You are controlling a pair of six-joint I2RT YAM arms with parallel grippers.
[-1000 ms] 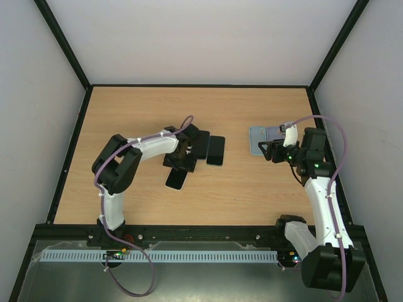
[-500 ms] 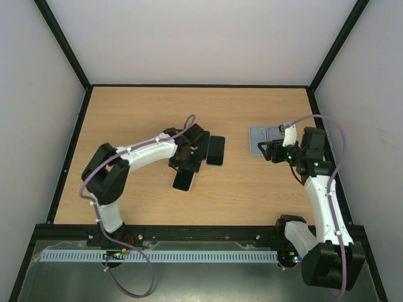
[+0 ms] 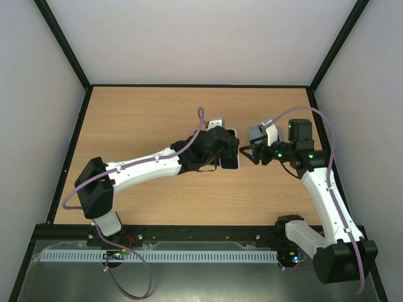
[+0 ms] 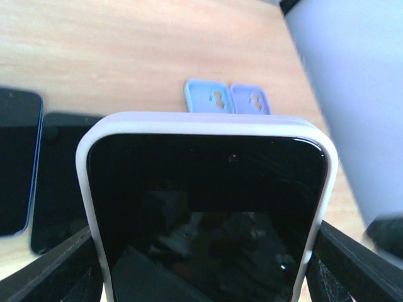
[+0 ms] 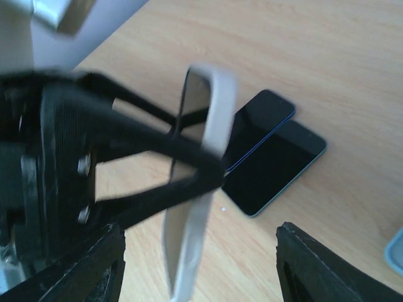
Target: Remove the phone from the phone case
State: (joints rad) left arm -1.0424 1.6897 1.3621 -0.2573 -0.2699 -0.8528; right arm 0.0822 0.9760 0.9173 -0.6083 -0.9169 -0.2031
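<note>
At mid-frame in the top view, the left gripper has left the table and swung right. Its jaws are clamped on the phone case, which is held off the wood with the phone still inside. The right gripper has come in to meet it, jaws apart just short of the case's edge. Peeling the case off looks ready to start. Farther back lie two spare cases.

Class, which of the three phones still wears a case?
The phone in the left end effector: a pale case rims it; the other two phones lie bare.
</note>
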